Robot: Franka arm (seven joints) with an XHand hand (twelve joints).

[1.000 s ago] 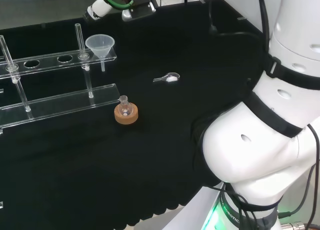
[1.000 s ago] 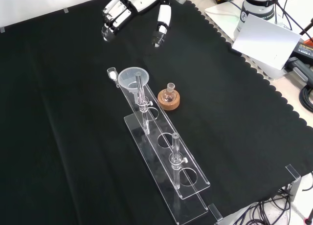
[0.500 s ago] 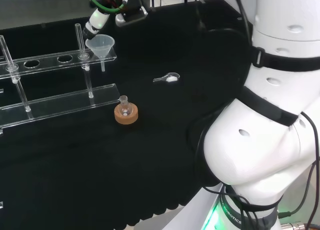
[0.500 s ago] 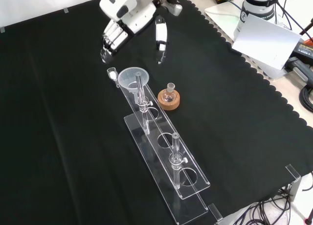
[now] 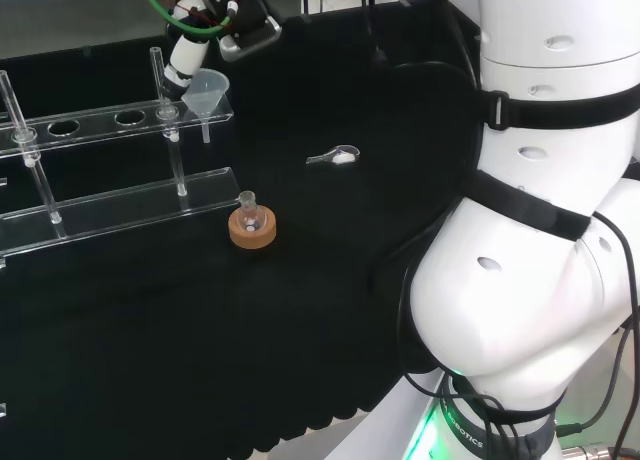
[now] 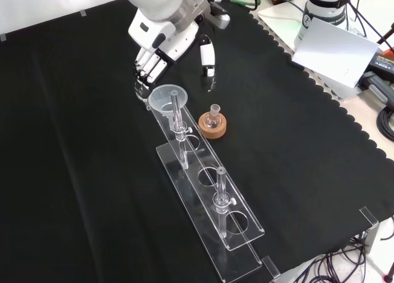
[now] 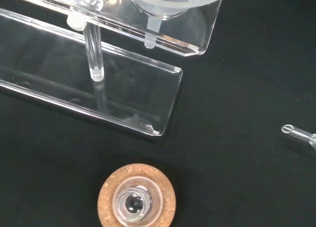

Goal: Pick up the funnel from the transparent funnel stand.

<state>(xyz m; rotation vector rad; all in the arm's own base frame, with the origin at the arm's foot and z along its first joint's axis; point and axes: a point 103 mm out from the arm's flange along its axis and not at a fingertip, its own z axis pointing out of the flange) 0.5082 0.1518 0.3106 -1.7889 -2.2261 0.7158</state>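
A clear funnel (image 5: 205, 89) sits in the end hole of the transparent stand (image 5: 95, 118), its rim above the top shelf and its stem below. In the front view the funnel (image 6: 164, 99) is at the far end of the stand (image 6: 212, 194). The hand (image 6: 164, 39) hovers just beyond it, open, its fingers (image 6: 145, 69) pointing down on one side of the rim and the thumb (image 6: 208, 61) spread on the other. Nothing is held. In the head view the hand (image 5: 187, 55) is close behind the funnel. The wrist view looks at the funnel's bowl (image 7: 170, 2) and the shelf's end (image 7: 195, 39).
A cork ring (image 6: 212, 123) holding a small glass flask stands beside the stand's end, seen also in the head view (image 5: 252, 227) and the wrist view (image 7: 136, 201). A small clear scoop (image 5: 336, 157) lies on the cloth. Two upright posts (image 6: 220, 194) rise from the stand.
The hand has come down and nearer to the funnel, from well beyond the stand's end to just above its rim. The arm's links have swung with it. The funnel has stayed put.
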